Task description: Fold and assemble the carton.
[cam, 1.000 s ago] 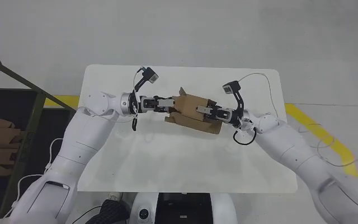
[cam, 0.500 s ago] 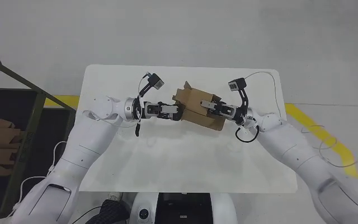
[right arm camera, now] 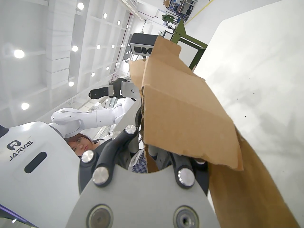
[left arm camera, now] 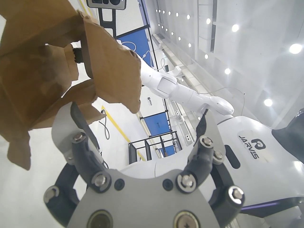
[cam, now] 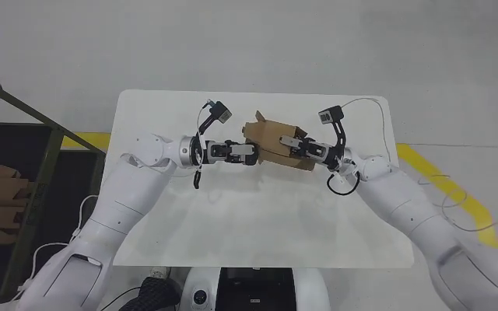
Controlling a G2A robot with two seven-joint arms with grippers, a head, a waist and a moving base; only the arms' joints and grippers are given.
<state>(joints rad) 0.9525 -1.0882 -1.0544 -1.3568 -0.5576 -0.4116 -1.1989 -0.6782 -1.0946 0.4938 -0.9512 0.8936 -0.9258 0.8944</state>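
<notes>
1. The carton [cam: 274,138]: upper centre of the top view, over the far half of the table [cam: 156,225] and apparently lifted clear of it; partly formed, flaps loose
2. The right gripper [cam: 292,145]: at the carton's right end in the top view; at lower centre of the right wrist view its jaws are clamped on a cardboard wall, with the tips hidden behind the panel. Risk: the whole load seems to hang from this one pinch on thin board, so the wall may crease, tear or slide out and the carton drop
3. The left gripper [left arm camera: 139,119]: lower centre of the left wrist view, jaws spread wide and holding nothing; the carton fills the upper left, with one flap [left arm camera: 114,72] hanging above the gap. Risk: closing from here may catch only the flap's ragged edge, or miss it, bending the flap the wrong way
4. Risk: a push from the left against a carton pinned only on the right would likely twist or crush the body rather than square it
5. Risk: the loose cardboard at lower left of the left wrist view lies just beside one finger [left arm camera: 79,122] and may snag it on any advance
</notes>
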